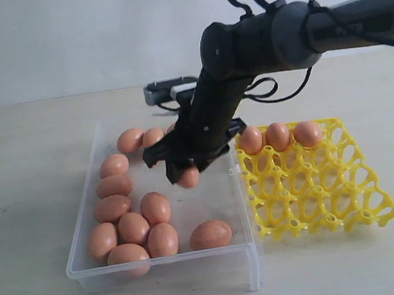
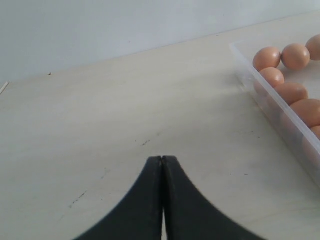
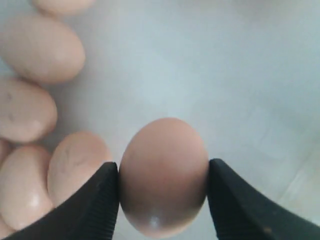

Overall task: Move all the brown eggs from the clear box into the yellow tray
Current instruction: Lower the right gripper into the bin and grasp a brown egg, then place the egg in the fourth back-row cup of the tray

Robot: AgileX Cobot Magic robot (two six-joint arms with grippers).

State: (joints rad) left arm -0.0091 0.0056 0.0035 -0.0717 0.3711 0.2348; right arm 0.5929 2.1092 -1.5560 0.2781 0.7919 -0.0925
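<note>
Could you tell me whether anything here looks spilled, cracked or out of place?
Nothing stands out. The brown eggs in the clear box look whole, three eggs sit in the far row of the yellow tray, and the right gripper holds one egg squarely between its fingers.

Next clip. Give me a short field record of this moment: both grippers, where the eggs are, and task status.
right gripper: above the clear box, jaws pressed on both sides of the held egg
left gripper: jaws shut, empty, over bare table beside the clear box
yellow tray: three tray eggs side by side in the far row, other cups empty
box eggs: at least eleven loose, mostly along the side away from the tray
task status: unfinished
</note>
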